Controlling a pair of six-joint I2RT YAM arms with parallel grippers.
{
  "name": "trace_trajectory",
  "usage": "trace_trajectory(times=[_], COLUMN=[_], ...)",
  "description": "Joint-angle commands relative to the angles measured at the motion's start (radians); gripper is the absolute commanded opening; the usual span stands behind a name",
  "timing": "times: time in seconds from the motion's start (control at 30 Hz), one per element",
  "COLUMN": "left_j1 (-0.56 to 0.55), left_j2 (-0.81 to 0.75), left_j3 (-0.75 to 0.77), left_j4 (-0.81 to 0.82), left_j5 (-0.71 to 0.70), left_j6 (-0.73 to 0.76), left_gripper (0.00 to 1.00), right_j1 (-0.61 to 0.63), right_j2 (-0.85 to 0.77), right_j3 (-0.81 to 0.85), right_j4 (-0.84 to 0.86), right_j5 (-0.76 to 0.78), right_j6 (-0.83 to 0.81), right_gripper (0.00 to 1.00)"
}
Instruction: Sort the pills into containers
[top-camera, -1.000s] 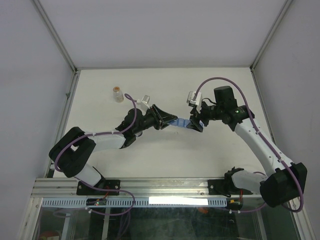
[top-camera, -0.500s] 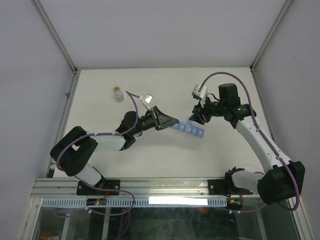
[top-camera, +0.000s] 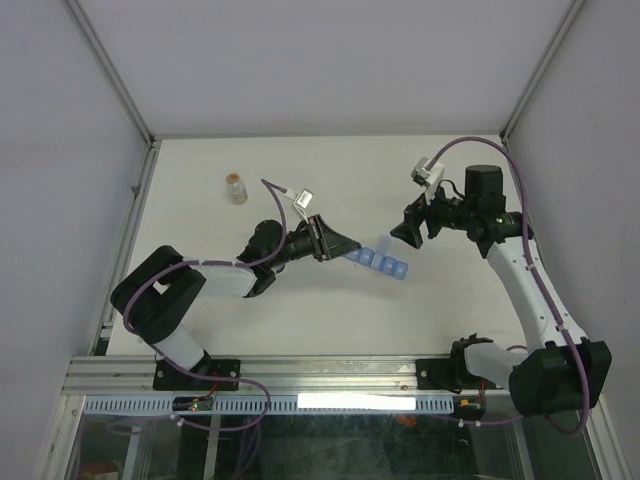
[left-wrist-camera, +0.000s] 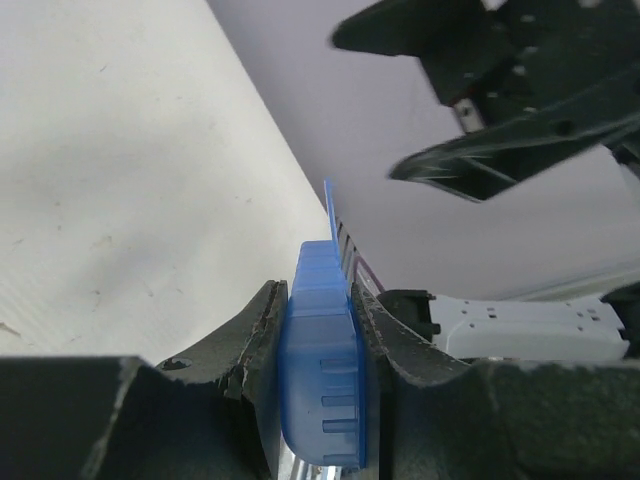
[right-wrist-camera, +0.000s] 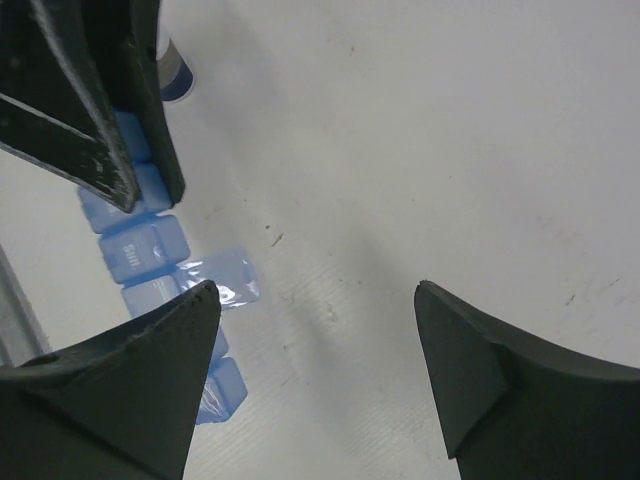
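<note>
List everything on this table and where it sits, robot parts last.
pill organiser: one, translucent blue strip, mid-table, one lid apparently flipped open.
bottle: one, clear with tan-orange contents, upright at the far left, apart from everything.
table: one, white, under it all.
left fingers: one pair, black, shut on the organiser's left end.
right fingers: one pair, black, open, just right of the organiser, not touching it.
</note>
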Motion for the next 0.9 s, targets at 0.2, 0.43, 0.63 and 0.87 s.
trace_trajectory(times=[0.2,0.43,0.63,0.87], left_j1=[-0.018,-0.040,-0.050,-0.049], left_j2=[0.204,0.385,0.463,0.424], left_j3=[0.234,0.387,0.457,0.452], left_j4=[-0.243,-0.285,-0.304,-0.388], left_j5=[-0.146,-0.156,-0.177,-0.235], left_j6=[-0.084,-0.097,-0.101,-0.040], left_gripper=[0.00,0.00,0.15,0.53], right_j1=[-0.057,-0.078,-0.090,-0.104], right_j2=[-0.009,-0.011,-0.004,0.000], right_j3=[-0.019,-0.027,-0.024,-0.020], right_j4=[0.027,0.040,0.027,0.009], right_j5=[-0.139,-0.125,-0.141,-0.163], right_j6=[0.047,0.063,0.057,0.044], right_gripper=[0.83,0.83,0.83,0.83])
